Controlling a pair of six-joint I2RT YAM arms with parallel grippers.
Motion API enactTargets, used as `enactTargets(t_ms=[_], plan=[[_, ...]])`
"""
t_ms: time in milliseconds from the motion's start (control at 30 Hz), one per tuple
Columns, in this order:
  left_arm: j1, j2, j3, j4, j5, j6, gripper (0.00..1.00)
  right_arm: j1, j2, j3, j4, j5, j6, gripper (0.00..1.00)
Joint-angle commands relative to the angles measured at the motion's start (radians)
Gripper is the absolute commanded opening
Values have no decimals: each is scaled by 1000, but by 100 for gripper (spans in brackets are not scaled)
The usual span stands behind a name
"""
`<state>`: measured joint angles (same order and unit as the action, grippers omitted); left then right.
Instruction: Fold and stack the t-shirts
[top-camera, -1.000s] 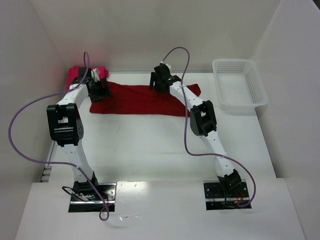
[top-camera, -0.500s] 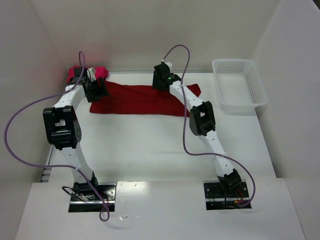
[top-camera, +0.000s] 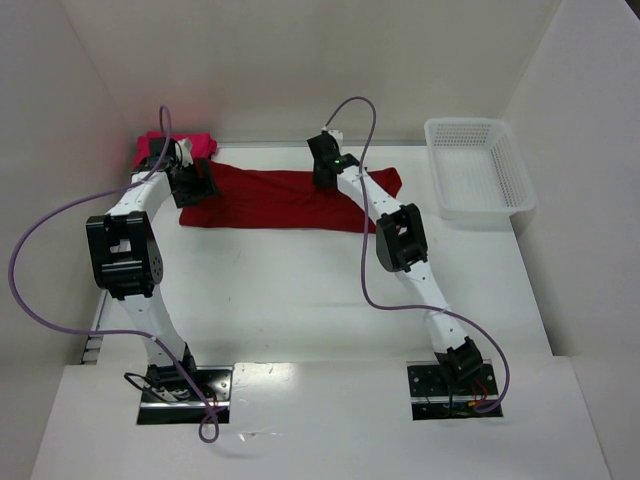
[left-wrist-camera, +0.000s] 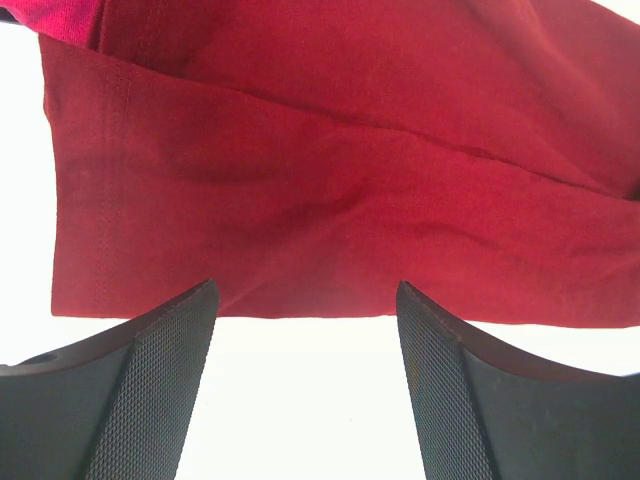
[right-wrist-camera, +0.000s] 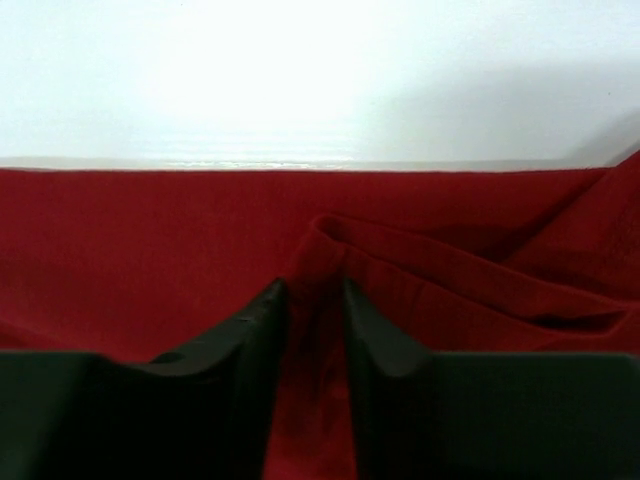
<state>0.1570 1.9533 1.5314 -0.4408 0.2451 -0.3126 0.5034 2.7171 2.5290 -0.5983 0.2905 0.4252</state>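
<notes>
The dark crimson t-shirt (top-camera: 270, 200) lies spread in a long band across the back of the table. A bright magenta-pink t-shirt (top-camera: 150, 147) is bunched in the back left corner, partly behind my left arm. My left gripper (top-camera: 195, 180) hovers open at the crimson shirt's left end. In the left wrist view its fingers (left-wrist-camera: 160, 370) straddle bare table just short of the hem (left-wrist-camera: 330, 190). My right gripper (top-camera: 322, 160) is at the shirt's far edge, near the middle. Its jaws (right-wrist-camera: 313, 285) pinch a raised ridge of crimson cloth (right-wrist-camera: 130, 250).
A white mesh basket (top-camera: 484, 211) stands at the back right, beside the shirt's right end. White walls close in the table at the back and both sides. A corner of pink cloth (left-wrist-camera: 50, 15) shows at the top left of the left wrist view.
The right gripper's jaws have drawn together on a fold of the crimson shirt. The left arm shifted slightly toward the back left, its jaws unchanged.
</notes>
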Motion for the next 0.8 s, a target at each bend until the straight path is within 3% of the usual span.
enactTargets(t_ms=[0,33,100,367,533,767], plan=[[6,-51,-1,19,19,24,80,-3,21,62,29,32,0,32],[6,-51,-10,19,19,24,80,-3,21,62,29,41,0,26],[6,-51,-10,19,19,24,80,-3,21,86,38,50,0,22],[6,-51,-10,19,19,24,80,-3,21,129,129,-2,0,18],[6,-51,-10,19,28,24,80,-3,32,129,179,-137,0,26],[6,-42,-10,19,28,24,80,-3,41,109,189,-194,-9,35]])
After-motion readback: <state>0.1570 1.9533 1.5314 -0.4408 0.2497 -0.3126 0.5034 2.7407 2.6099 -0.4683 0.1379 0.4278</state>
